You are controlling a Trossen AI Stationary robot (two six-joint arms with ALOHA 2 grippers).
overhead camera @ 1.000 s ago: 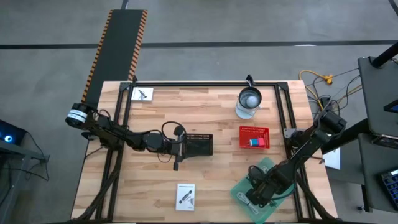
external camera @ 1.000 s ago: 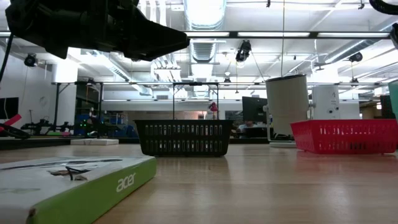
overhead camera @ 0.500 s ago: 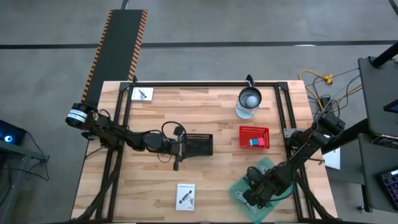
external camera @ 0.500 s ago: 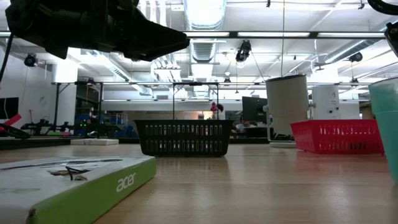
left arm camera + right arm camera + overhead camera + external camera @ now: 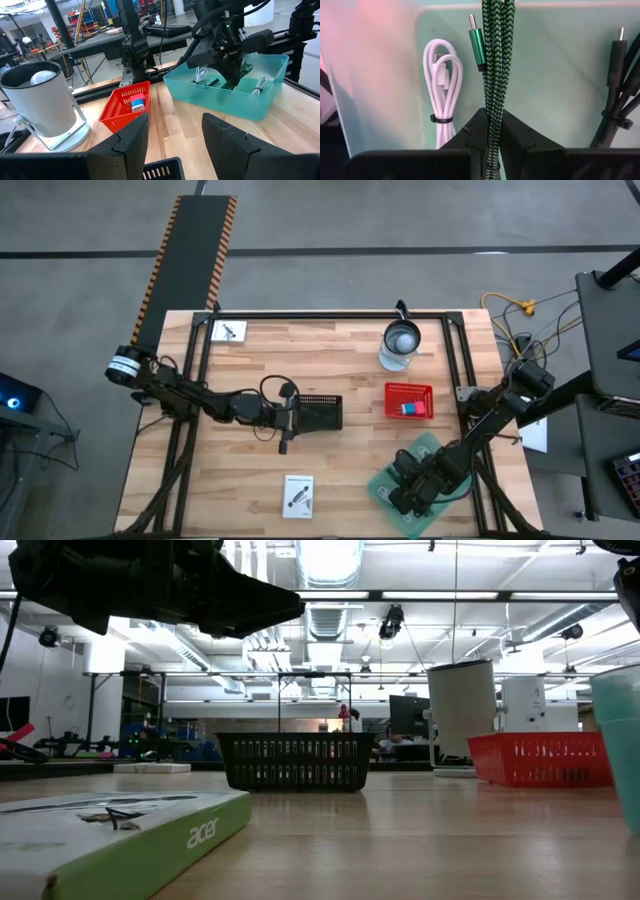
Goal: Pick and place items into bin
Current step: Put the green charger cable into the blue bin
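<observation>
Right now my right gripper (image 5: 493,131) has its fingers pinched on the green braided cable (image 5: 493,65) inside the teal bin (image 5: 385,480), holding it low beside the white coiled cable (image 5: 442,70). Bin edged slightly inward versus before. Farther off, left gripper (image 5: 174,137) half-open, empty, over the black basket (image 5: 320,411).

A light wooden tabletop (image 5: 340,450) stands on a grey concrete floor (image 5: 400,220). A black mat edged in orange-black stripes (image 5: 190,255) lies at the upper left. Beyond, white ceiling ducts (image 5: 325,615), strip lights and cluttered workbenches (image 5: 100,42) fill the room.
</observation>
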